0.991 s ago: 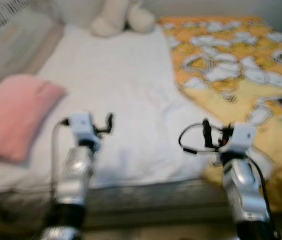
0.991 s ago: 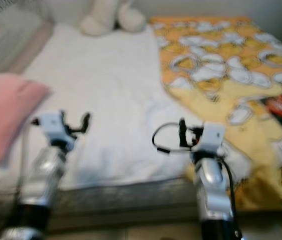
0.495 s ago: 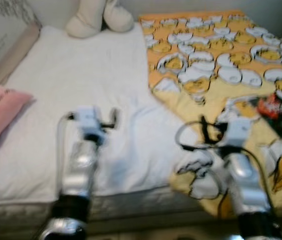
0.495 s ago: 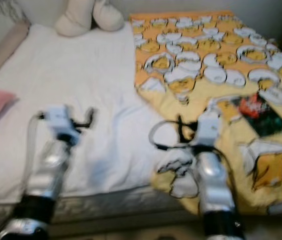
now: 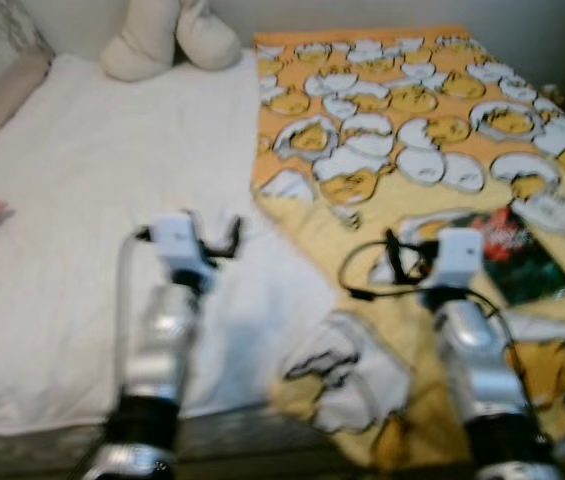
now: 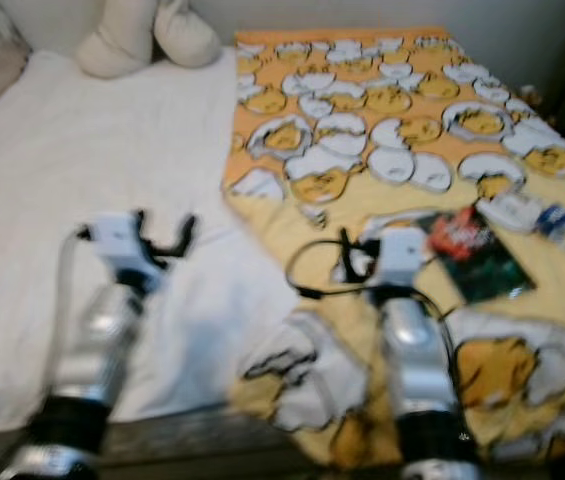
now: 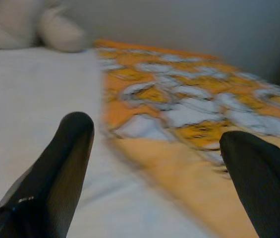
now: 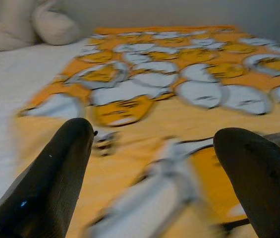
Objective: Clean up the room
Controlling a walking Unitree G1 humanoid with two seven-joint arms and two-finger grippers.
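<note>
left eye view: yellow blanket covers white bed

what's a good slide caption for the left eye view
Both arms raised over a bed with a yellow egg-print blanket, dark book and cream plush toy.

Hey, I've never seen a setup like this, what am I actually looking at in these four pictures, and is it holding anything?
It is a walking humanoid robot standing at a bed. Two pictures come from cameras in its head, looking down at its own silver arms. The other two come from cameras on its wrists, looking along each gripper's black fingers. The left gripper hangs over the white sheet; the right gripper over the yellow egg-print blanket. Both are open and hold nothing. On the bed lie a cream plush toy, a dark packet and small things near the right edge, too blurred to name.
</note>
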